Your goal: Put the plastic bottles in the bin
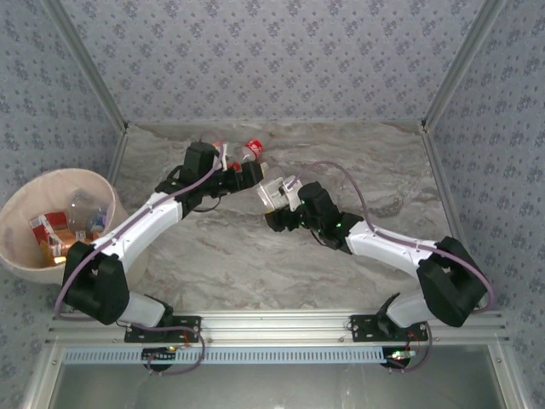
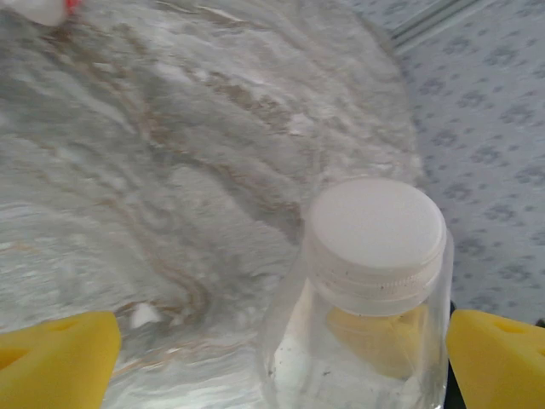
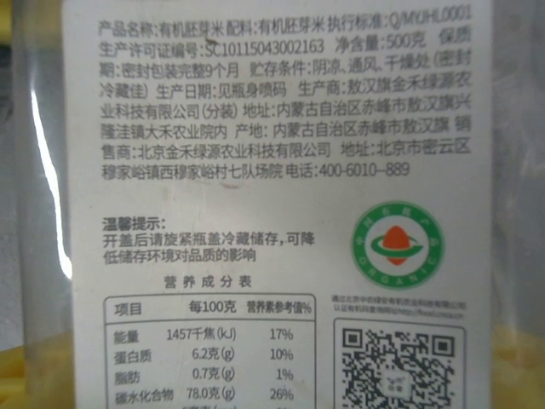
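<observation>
Looks like a robot test booth: floral-wallpaper panels [image 1: 272, 60] boxing a marble-patterned surface [image 1: 255, 264], left arm [image 1: 140, 221] and right arm [image 1: 392, 243] bolted to an aluminium rail [image 1: 281, 328].

In the right wrist view we read a white label [image 3: 255, 170] on a plastic bottle [image 3: 34, 256], printed in Chinese, with "SC10115043002163", "500克" and "400-6010--889". Its green seal [image 3: 398, 241] said "ORGANIC". The nutrition table [image 3: 204, 349] gave "每100克", "1457千焦(kJ)" and "17%", beside a QR code [image 3: 398, 366].
</observation>
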